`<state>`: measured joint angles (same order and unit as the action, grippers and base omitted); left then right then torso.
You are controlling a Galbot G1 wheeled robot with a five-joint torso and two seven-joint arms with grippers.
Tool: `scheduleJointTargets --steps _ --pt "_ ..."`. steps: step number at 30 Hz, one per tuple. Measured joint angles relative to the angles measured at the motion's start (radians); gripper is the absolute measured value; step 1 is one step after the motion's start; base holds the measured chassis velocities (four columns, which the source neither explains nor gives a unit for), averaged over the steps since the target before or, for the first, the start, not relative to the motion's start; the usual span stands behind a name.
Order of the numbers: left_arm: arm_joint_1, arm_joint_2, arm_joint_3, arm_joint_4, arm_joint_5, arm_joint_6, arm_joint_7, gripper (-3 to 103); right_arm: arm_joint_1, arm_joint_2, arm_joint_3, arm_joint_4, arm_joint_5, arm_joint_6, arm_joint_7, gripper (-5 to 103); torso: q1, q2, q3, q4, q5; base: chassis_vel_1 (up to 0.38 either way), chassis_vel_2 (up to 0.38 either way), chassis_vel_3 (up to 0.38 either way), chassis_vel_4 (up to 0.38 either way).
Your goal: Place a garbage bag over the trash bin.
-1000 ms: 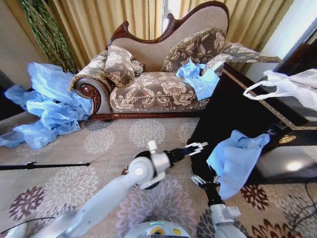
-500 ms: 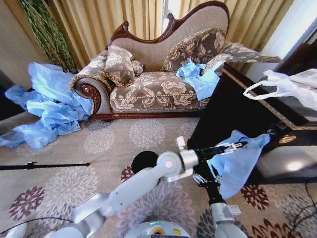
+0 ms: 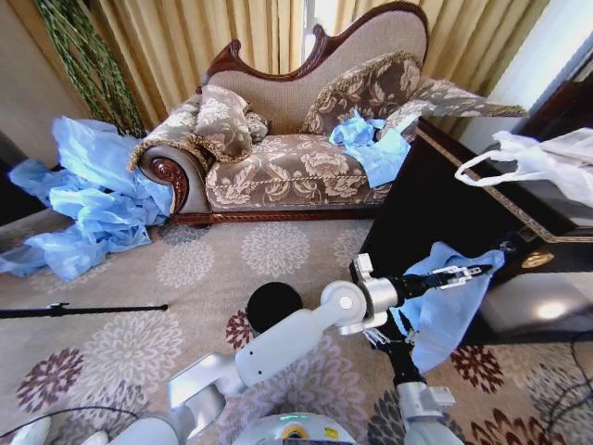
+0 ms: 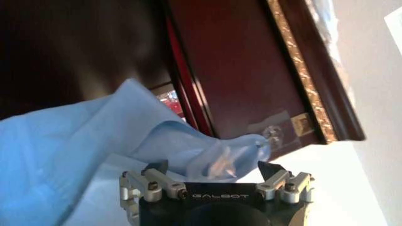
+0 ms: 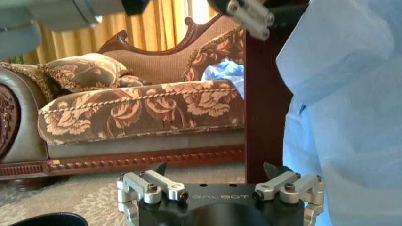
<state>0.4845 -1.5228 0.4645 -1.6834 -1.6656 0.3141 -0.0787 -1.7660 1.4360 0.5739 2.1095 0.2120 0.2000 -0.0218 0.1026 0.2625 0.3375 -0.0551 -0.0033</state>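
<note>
bag [image 3: 443,301] draped off cabinet [image 3: 435,199] at 3 o'clock, not yet gripped | left gripper [image 3: 460,274] at its top fold, jaws wide | right gripper [image 3: 383,339] below, wide | bin [image 3: 273,305] bare, 12 o'clock | fitting undone

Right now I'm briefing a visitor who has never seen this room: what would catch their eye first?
Probably the thin light-blue plastic garbage bag draped off the dark wooden cabinet, with the left gripper reaching across to it, open. Next, the small black round trash bin on the floral carpet before the patterned sofa. The right gripper waits open beside the bag.
</note>
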Motion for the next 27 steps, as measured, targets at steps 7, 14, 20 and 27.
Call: scheduleJointTargets --steps 7,14,20,27 --pt "0.006 -0.018 -0.001 0.014 0.006 0.001 0.01 89 0.006 -0.003 0.0 -0.007 0.0 0.0 0.006 100 0.0 0.0 0.0 -0.0001 0.0 0.0 0.0 0.0 0.0" --pt "0.006 -0.033 0.001 0.021 0.007 0.0 0.015 68 0.014 -0.001 -0.005 -0.013 0.0 0.0 0.01 100 0.0 0.0 0.0 0.0005 0.0 0.0 0.0 0.0 0.0" --pt "0.019 -0.022 0.009 0.002 0.015 0.001 0.012 41 0.023 0.005 -0.008 -0.021 -0.001 0.0 0.011 100 0.0 0.0 0.0 -0.0009 0.0 0.0 0.0 0.0 0.0" --pt "0.033 -0.011 0.009 -0.008 0.02 0.001 0.01 19 0.031 0.005 -0.012 -0.027 -0.002 0.0 0.012 100 0.0 0.0 0.0 -0.0002 -0.0001 0.0 0.0 0.0 0.0"
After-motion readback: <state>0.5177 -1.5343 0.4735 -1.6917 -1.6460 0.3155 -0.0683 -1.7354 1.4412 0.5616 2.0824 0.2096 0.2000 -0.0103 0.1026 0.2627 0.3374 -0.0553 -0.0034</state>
